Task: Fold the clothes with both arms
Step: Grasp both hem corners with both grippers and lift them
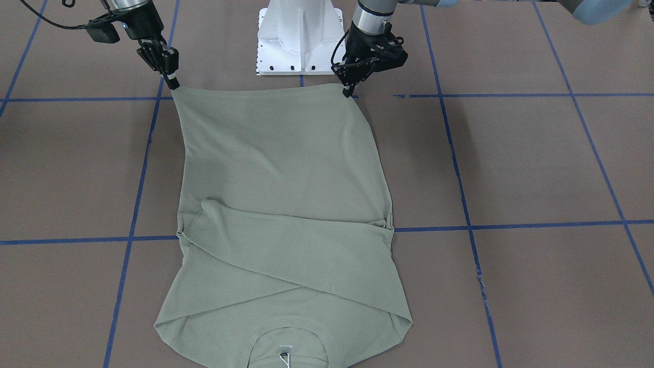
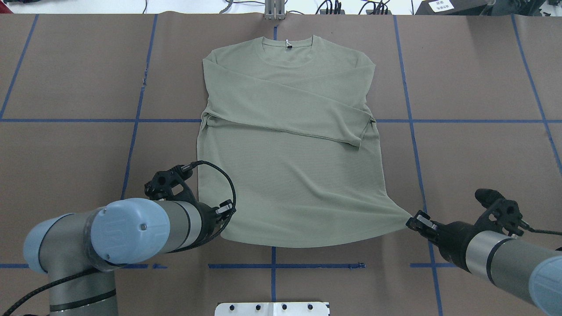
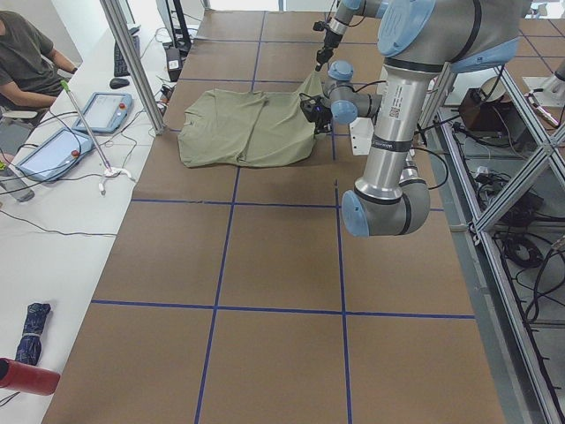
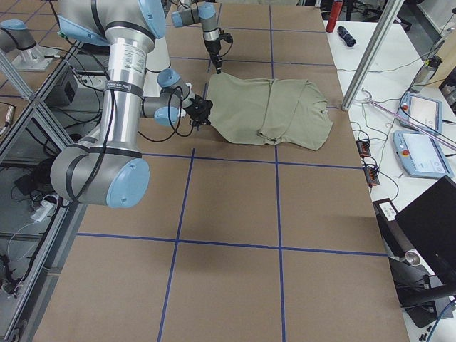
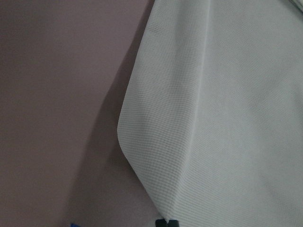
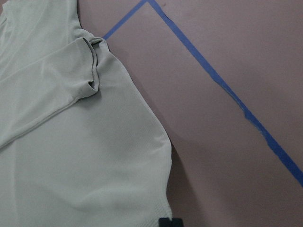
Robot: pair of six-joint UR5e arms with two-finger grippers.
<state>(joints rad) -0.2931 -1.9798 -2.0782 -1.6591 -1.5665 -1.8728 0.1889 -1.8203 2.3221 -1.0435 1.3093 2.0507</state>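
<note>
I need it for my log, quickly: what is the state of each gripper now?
Left gripper: closed, holding a hem corner of the shirt.
Right gripper: closed, holding the other hem corner.

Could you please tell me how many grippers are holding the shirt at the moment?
2. The left gripper pinches one bottom-hem corner of the shirt, and the right gripper pinches the other corner, both at the robot's end. Neither is hidden.
</note>
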